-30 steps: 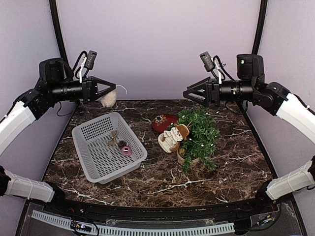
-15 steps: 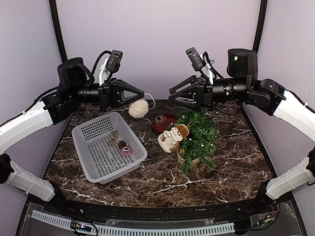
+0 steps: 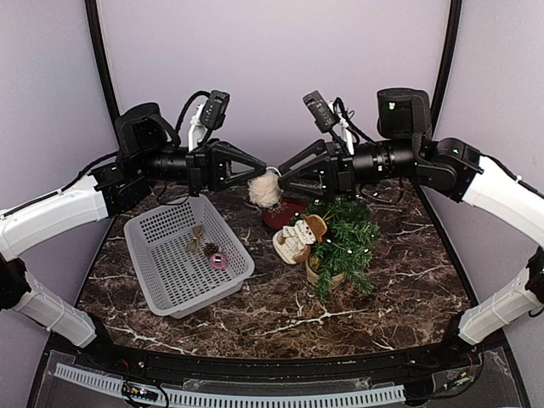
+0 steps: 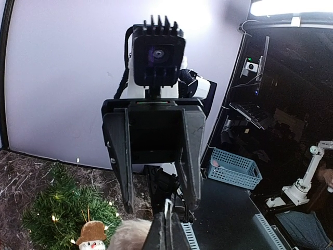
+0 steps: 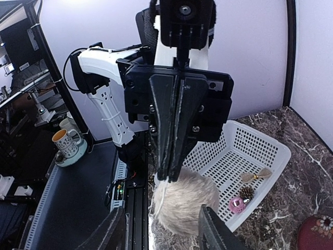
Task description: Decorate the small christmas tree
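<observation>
Both arms reach inward and meet in the air above the far middle of the dark marble-patterned table (image 3: 255, 314).

Left gripper (image 3: 255, 175): the fingers are pressed together on the thin white loop of a fluffy cream pom-pom ball (image 3: 265, 189), which hangs just below their tips.

Right gripper (image 3: 285, 172): it faces the left one nose to nose with the fingers spread apart. In its wrist view the ball sits low between the two fingertips (image 5: 118, 221). Whether either tip touches it cannot be told.

The small christmas tree (image 3: 342, 229), dark green with tiny lights, stands upright in its round beige pot (image 3: 327, 276) on the right half of the table, below and slightly right of the grippers. A snowman ornament with a brown hat (image 3: 299, 238) leans against the tree's left side. A red round plate (image 3: 283, 211) lies just behind the snowman, under the hanging ball.

A grey perforated plastic basket (image 3: 166, 272) sits on the left half, well apart from the tree. It holds a small brown pine cone (image 3: 210, 248), a pink ring-shaped ornament (image 3: 218, 261) and a pale straw-coloured bow (image 3: 197, 234).
</observation>
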`<state>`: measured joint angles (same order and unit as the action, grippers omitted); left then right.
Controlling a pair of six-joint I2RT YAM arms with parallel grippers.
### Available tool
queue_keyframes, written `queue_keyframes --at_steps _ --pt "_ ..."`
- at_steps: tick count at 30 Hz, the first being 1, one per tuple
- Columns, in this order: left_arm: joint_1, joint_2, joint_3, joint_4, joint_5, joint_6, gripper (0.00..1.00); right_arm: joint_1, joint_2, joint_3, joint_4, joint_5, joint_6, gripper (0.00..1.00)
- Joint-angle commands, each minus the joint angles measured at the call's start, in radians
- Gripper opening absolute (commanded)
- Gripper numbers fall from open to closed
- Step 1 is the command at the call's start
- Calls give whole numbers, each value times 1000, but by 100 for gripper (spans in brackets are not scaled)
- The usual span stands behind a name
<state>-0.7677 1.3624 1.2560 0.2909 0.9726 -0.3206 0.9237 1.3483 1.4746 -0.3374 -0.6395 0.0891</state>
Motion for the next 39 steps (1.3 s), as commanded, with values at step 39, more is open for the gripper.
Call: queue_keyframes --at_steps 39 --pt "-64 173 132 219 13 -127 0 12 -94 -130 58 198 25 72"
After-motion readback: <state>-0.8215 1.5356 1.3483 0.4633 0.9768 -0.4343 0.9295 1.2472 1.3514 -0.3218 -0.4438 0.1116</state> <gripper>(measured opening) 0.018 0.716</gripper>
